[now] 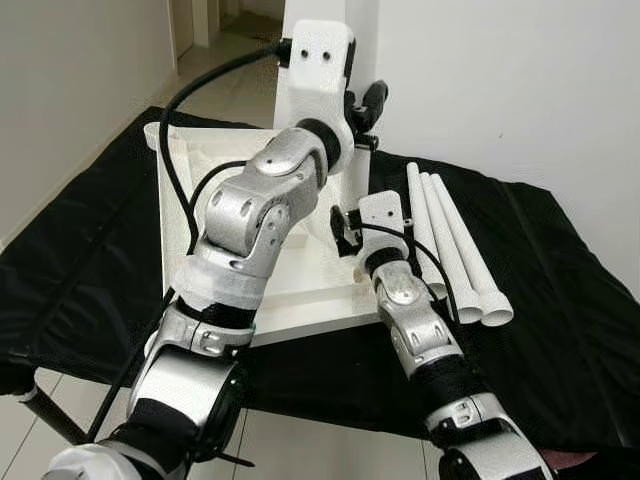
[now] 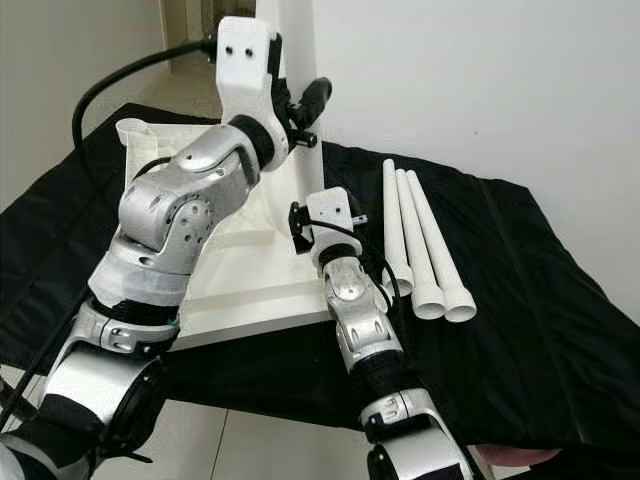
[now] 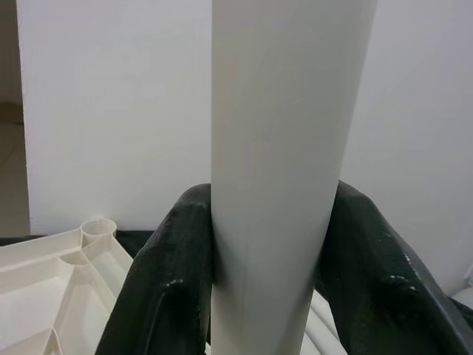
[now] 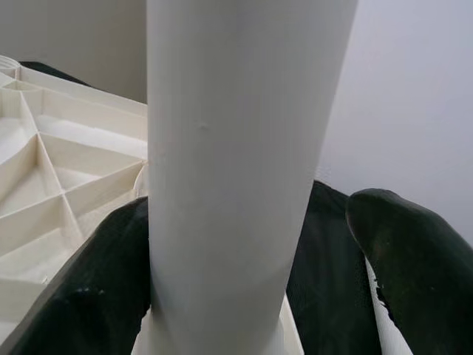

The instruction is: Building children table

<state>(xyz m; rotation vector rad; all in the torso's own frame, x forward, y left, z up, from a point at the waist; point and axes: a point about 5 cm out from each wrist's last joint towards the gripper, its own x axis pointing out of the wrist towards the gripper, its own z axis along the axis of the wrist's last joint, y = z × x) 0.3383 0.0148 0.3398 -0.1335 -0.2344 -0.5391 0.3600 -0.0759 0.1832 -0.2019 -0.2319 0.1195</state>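
While the white table leg (image 3: 284, 177) stands upright at the upturned tabletop's (image 1: 300, 290) far corner, the raised left pincer (image 3: 273, 281) pinches it high up; the right pincer (image 4: 244, 296), lower, straddles it spread. Three spare legs (image 1: 455, 250) lie beside on the black-draped desk (image 1: 560, 330).

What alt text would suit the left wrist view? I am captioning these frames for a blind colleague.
A white table leg stands upright, gripped on both sides by the two black fingers of the left tool. Behind it is a plain white wall, and beside the fingers lies part of the upturned white tabletop with its ribs and a round corner socket.
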